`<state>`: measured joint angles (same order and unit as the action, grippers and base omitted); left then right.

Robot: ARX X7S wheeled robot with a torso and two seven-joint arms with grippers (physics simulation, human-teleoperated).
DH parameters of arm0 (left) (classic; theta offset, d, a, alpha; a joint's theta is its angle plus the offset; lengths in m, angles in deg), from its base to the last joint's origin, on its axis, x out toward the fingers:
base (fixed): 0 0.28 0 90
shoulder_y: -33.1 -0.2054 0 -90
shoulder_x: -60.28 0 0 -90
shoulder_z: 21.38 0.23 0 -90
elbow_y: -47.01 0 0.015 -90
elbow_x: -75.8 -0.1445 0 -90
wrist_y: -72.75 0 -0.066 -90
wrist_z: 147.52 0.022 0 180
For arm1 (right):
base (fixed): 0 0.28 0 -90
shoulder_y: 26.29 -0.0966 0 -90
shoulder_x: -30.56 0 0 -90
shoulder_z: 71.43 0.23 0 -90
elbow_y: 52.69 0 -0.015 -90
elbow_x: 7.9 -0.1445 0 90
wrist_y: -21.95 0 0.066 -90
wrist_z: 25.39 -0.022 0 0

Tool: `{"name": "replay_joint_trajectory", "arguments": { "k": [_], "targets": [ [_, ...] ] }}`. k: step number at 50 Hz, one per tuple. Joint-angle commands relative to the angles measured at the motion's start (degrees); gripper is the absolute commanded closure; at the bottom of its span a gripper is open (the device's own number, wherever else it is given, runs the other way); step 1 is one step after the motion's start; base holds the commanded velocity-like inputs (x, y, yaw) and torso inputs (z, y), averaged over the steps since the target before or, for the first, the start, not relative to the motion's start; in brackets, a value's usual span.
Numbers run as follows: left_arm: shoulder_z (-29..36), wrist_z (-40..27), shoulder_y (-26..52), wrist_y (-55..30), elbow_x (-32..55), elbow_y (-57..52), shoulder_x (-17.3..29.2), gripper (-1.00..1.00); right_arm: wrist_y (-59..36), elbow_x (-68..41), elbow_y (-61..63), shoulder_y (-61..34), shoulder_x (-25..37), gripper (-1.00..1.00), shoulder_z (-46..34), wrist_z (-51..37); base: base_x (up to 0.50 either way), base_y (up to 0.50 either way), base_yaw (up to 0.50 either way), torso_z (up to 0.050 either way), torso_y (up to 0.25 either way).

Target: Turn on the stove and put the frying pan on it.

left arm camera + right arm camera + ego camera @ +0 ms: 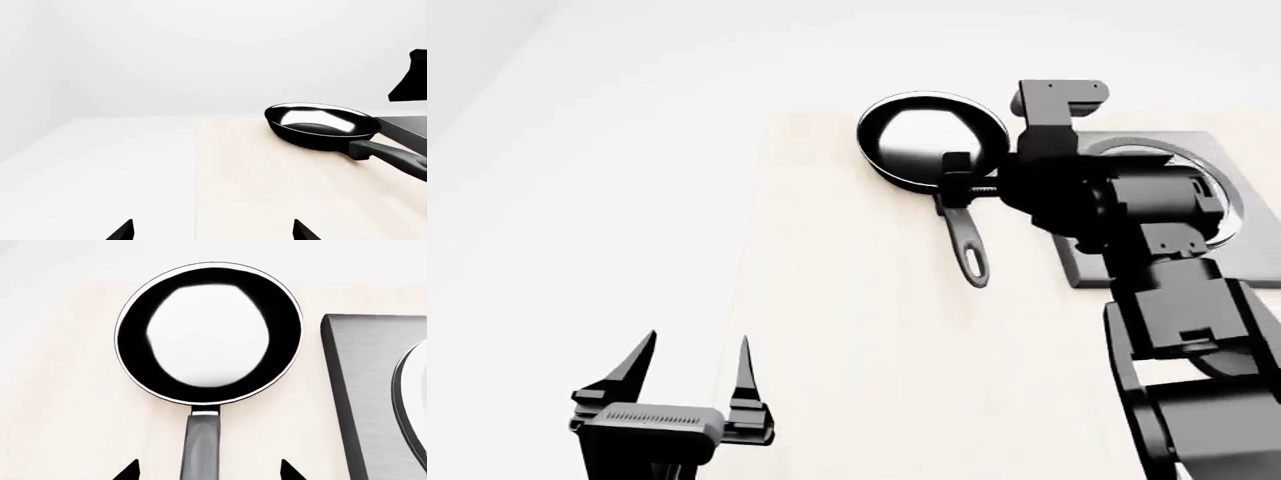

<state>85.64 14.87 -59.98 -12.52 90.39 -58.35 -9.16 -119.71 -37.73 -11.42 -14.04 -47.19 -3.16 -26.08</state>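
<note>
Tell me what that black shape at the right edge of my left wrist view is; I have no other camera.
Observer: Probably part of the right arm. The right gripper is open, with its fingertips either side of the handle of the frying pan.
Operator: Does the pan touch the stove?
Observer: No. The right wrist view shows bare table between it and the stove.
Operator: Is the left gripper open?
Observer: Yes. In the head view, the left gripper is open, well away from the pan.
</note>
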Motion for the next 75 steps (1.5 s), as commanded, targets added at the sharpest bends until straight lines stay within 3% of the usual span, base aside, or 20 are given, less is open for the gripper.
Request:
{"name": "replay_joint_trajectory", "arguments": {
  "k": [1, 24, 75],
  "targets": [
    [0.13, -0.14, 0.07, 0.00, 0.10, -0.02, 0.14, -1.00, 8.39, 3.08, -15.13, -3.15, -3.83, -1.00, -2.23, 3.56, 0.00, 0.00, 0.00, 0.000, 0.000],
    [0.53, -0.43, 0.21, 0.10, 0.09, 0.12, 0.31, -1.00, 14.39, 5.52, -25.94, -3.46, -7.96, -1.00, -3.85, 6.45, 0.00, 0.00, 0.00, 0.000, 0.000],
    [1.15, -0.97, 0.48, 0.69, 0.25, 0.73, 0.68, -1.00, 11.97, 18.13, -26.17, -0.18, -8.98, -1.00, 5.91, 8.42, 0.00, 0.00, 0.00, 0.000, 0.000]
  ]
}}
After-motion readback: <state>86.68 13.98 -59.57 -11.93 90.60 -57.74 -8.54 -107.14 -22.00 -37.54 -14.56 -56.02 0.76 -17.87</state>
